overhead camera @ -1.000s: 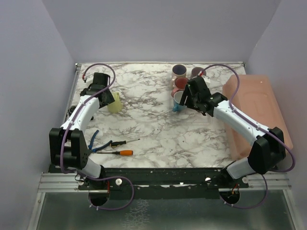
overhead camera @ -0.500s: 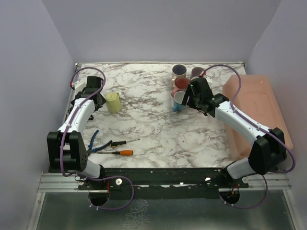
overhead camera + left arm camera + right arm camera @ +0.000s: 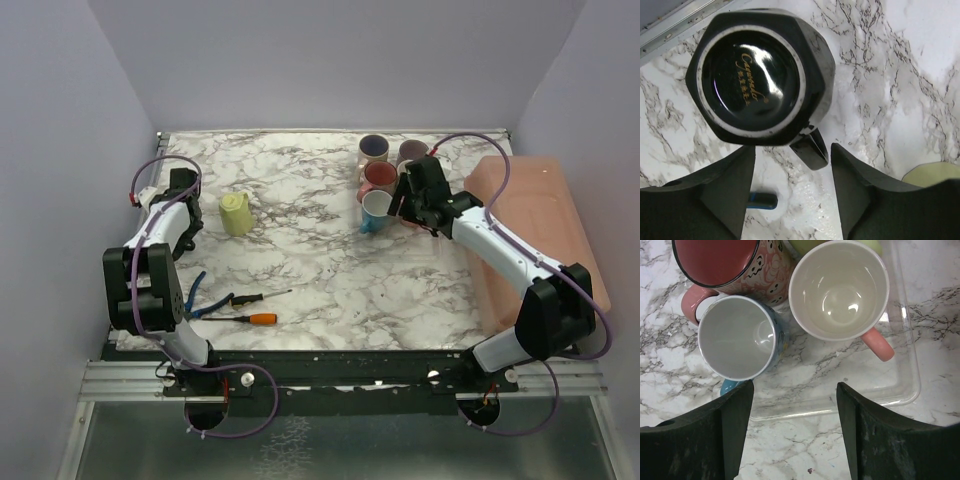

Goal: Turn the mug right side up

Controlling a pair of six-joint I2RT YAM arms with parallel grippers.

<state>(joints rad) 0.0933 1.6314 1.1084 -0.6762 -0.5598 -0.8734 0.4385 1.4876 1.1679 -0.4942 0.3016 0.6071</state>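
A black mug stands upside down near the table's left rail. Its glossy base with gold script faces up. Its handle points at the gap between my left fingers. My left gripper is open just above it, touching nothing; in the top view it is at the far left and the arm hides the mug. My right gripper is open and empty over upright mugs, also in the top view. A yellow mug stands free to the right of the left gripper.
A blue mug, a white mug with a pink handle and a red-lined pink mug cluster at a clear tray. A pink tub is on the right. Two screwdrivers and blue pliers lie front left.
My left gripper has swung left toward the table's edge, over the black mug. My right gripper has shifted slightly back and right over the mug cluster.
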